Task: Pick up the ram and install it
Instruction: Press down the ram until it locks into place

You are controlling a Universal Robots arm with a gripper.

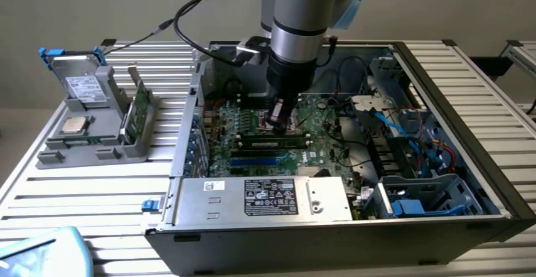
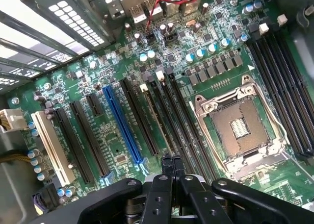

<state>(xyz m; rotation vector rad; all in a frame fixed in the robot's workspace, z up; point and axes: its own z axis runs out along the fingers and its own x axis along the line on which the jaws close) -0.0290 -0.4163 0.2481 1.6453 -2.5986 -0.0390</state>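
- The gripper (image 1: pixel 280 121) is at the middle of the exterior view, lowered into the open computer case (image 1: pixel 469 101) and close above the motherboard (image 1: pixel 327 117).
- In the wrist view the gripper (image 2: pixel 171 166) has its two black fingers (image 2: pixel 166 165) pressed together, and there is nothing between them.
- The ram (image 1: pixel 272 142) lies just below the fingertips in the exterior view, as a long dark stick seated flat in a slot on the motherboard.
- I cannot tell if the fingertips touch the ram or are only above it.
- In the wrist view the fingertips are over the long black memory slots (image 2: pixel 171 111), beside the open CPU socket (image 2: pixel 239 127), which is at the right of the frame.
- A blue slot (image 2: pixel 122 126) and a white slot (image 2: pixel 51 148) are on the motherboard (image 2: pixel 110 145) at the left of the wrist view.
- At the left of the exterior view a grey holder (image 1: pixel 96 126) stands on the slatted table (image 1: pixel 84 195), well apart from the case.
- A second green stick (image 1: pixel 134 110) stands on its edge in this holder, and a CPU chip (image 1: pixel 76 124) lies in it nearer to the left edge.
- A grey power supply (image 1: pixel 263 198) with a label is at the lower middle of the exterior view.
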